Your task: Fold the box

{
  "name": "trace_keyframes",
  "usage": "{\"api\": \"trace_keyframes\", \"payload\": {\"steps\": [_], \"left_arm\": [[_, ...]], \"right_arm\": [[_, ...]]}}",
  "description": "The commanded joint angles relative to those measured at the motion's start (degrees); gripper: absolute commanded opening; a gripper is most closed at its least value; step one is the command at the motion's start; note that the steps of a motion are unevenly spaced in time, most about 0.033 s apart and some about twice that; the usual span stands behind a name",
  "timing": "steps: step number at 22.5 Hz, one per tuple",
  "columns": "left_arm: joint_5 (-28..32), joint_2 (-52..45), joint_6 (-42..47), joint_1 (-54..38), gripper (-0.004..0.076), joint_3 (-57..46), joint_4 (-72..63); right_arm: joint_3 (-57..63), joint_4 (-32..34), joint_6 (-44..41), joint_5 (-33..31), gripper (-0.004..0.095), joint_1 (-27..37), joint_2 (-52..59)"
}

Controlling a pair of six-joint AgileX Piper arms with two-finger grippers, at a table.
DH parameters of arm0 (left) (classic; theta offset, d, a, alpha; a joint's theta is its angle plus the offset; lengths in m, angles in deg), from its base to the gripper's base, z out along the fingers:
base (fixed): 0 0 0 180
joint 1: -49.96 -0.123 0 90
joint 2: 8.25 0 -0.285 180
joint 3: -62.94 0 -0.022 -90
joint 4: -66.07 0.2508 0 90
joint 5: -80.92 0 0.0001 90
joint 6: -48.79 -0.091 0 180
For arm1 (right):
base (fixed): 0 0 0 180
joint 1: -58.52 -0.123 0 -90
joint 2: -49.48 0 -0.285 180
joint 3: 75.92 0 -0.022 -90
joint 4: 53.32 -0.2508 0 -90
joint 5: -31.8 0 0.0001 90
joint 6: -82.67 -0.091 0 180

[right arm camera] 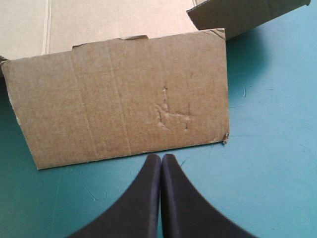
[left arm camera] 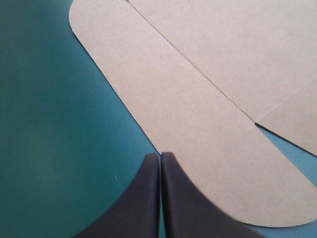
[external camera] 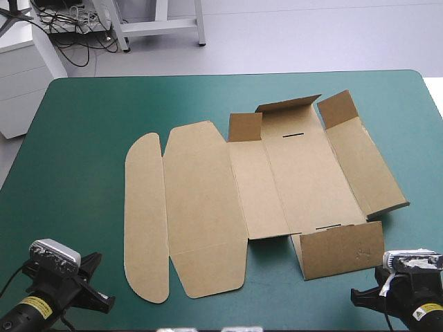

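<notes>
Left gripper (left arm camera: 161, 157) sits low by the near left corner of the teal-green cover (external camera: 76, 138), fingers pressed together in one point, holding nothing. Ahead of it and off to the right lies the box (external camera: 277, 180): a cut sheet spread open, its long axis running left to right across the cover. The rounded end flap (external camera: 145, 221) is the part closest to this gripper, and it's lying flat. Moving right, there's the broad lid panel (external camera: 201, 207), flat too, then the base (external camera: 304, 173), with small far flaps (external camera: 246, 126) tipped up. Over to the right gripper (right arm camera: 161, 157), by the near right corner, fingers also closed tight and empty. The near side flap (right arm camera: 124, 99) lies just ahead of its tips, not touching. I'd judge the right arm nearer to the walls that need raising first.
</notes>
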Motion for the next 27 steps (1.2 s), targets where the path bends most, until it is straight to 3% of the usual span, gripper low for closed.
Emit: {"api": "trace_keyframes", "payload": {"steps": [1,7,13,19,23,27], "left_arm": [[3.2,0.6,0.2,0.0,-0.0010,2.0,-0.6],[3.4,0.6,0.2,0.0,-0.0010,2.0,-0.6],[3.5,0.6,0.2,0.0,-0.0010,2.0,-0.5],[3.5,0.6,0.2,0.0,-0.0009,2.0,-0.5],[3.5,0.6,0.2,0.0,-0.0010,2.0,-0.5],[3.5,0.6,0.7,0.0,-0.0010,2.0,0.0]], "right_arm": [[-2.0,-0.6,0.5,3.2,-0.0020,-0.1,-0.5],[-2.0,-1.0,-0.3,3.3,-0.0020,-0.1,-0.5],[-11.6,-7.0,-0.1,-1.0,-0.0020,-0.1,-4.8],[-23.3,-19.8,4.6,-10.3,-0.0017,-0.1,-14.7],[-25.5,-26.2,5.0,-11.2,0.0004,-0.1,-17.9],[-25.5,-28.2,3.6,-11.2,0.0004,-0.1,-19.3]]}}
